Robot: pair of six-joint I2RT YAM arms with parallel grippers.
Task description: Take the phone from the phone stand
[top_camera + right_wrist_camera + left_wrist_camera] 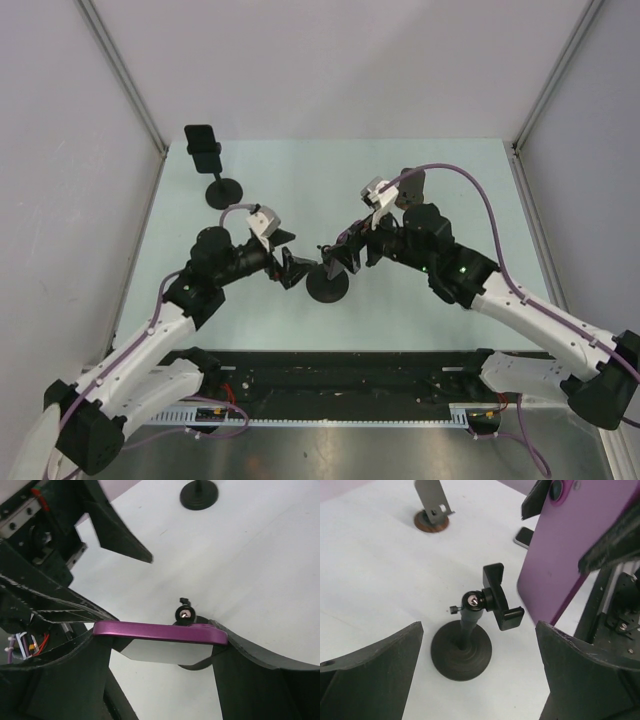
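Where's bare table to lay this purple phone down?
Far middle, between the far stand and the right arm; also the strip between the near stand and the rail. Crowded at centre: left claw and right claw, holding the purple phone, flank it.

spare stand (pixel 224 190): far left of table, upright, round black base | dark holder plate: upright at that stand's top | table (pixel 300 170): pale matte surface | walls (pixel 60 150): grey panels left, far, right | frame struts (pixel 125 75): metal, at both far corners | black rail (pixel 330 365): along near edge
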